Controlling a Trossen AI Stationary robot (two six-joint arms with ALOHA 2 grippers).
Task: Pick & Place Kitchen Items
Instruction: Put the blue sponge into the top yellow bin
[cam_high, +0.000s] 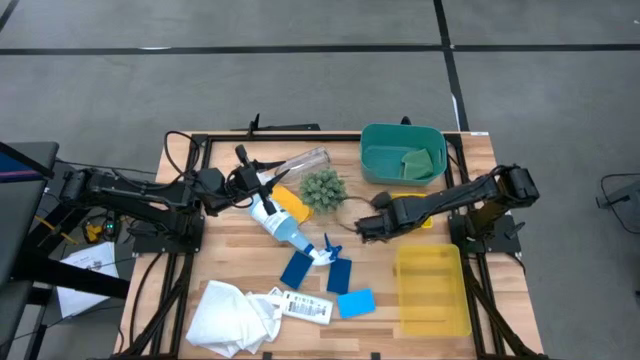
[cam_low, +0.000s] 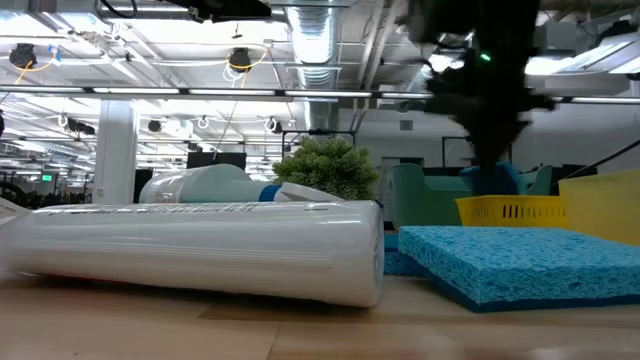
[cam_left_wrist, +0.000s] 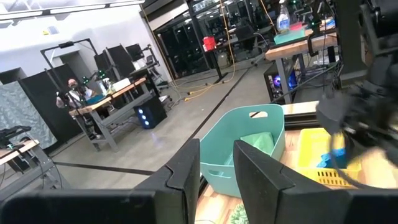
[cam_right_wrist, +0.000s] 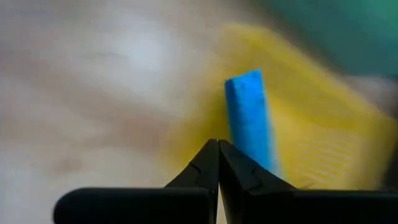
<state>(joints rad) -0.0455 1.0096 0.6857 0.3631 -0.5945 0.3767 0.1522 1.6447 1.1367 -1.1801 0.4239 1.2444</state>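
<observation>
Right of center, right gripper was clenched on a blue sponge, yellow bin just nearer; left gripper released, waiting far-left.

Bright even ceiling light; heavy motion blur throughout right wrist view.

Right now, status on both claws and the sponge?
Right claw shut on blue sponge, between plant ball and yellow bin. Left claw partly open, idle over spray bottle. Nothing blocking the bin.
</observation>
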